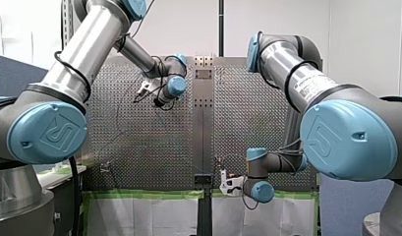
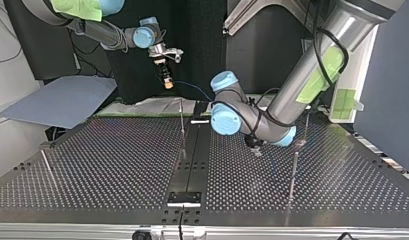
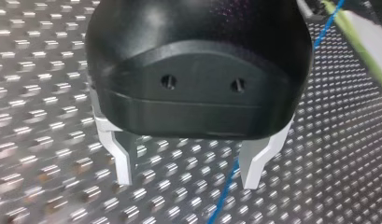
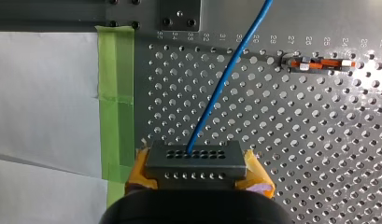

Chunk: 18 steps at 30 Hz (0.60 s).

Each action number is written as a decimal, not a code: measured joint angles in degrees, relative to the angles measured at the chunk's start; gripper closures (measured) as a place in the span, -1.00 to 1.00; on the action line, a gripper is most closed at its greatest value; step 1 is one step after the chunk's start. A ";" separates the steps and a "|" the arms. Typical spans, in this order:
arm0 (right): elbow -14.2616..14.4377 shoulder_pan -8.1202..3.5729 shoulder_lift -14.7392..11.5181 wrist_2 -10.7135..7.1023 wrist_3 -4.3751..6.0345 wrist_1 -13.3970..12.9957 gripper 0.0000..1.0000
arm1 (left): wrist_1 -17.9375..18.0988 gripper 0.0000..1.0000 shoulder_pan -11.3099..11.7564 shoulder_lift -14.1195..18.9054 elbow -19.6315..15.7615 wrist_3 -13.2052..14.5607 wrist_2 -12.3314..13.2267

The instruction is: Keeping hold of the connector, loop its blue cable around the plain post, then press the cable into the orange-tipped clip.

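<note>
My right hand (image 4: 198,173) is pinching the connector (image 4: 195,157), a grey block with rows of holes, between its yellow pads (image 4: 141,168). Taking 12 o'clock as straight ahead of this hand, the blue cable (image 4: 226,79) leaves the connector's face toward 1 o'clock, above the perforated table (image 4: 296,140). The orange-tipped clip (image 4: 319,64) stands at about 2 o'clock, well apart from the cable. A strip of green tape (image 4: 115,84) runs along the table edge to the left of this hand. In the top view this hand hangs above the table's far edge, at about 11 o'clock from the view's centre. My left hand (image 3: 187,184) is spread, and its two metal fingers (image 3: 121,158) grip nothing. The cable passes under it, between the fingers and just beside one of them. In the top view this hand is low over the table at about 4 o'clock from centre. Several upright posts (image 2: 293,172) stand on the table. Which of them is the plain one cannot be determined.
</note>
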 joint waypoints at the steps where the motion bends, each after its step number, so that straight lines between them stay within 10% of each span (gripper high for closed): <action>1: 0.01 0.00 0.00 0.00 0.00 0.01 1.00 | 0.06 -1.00 -0.04 -0.67 -0.01 0.03 -0.20; 18: 0.00 0.01 0.00 0.00 0.00 0.00 1.00 | 2.74 -1.00 -0.10 -4.81 -0.09 0.23 -0.71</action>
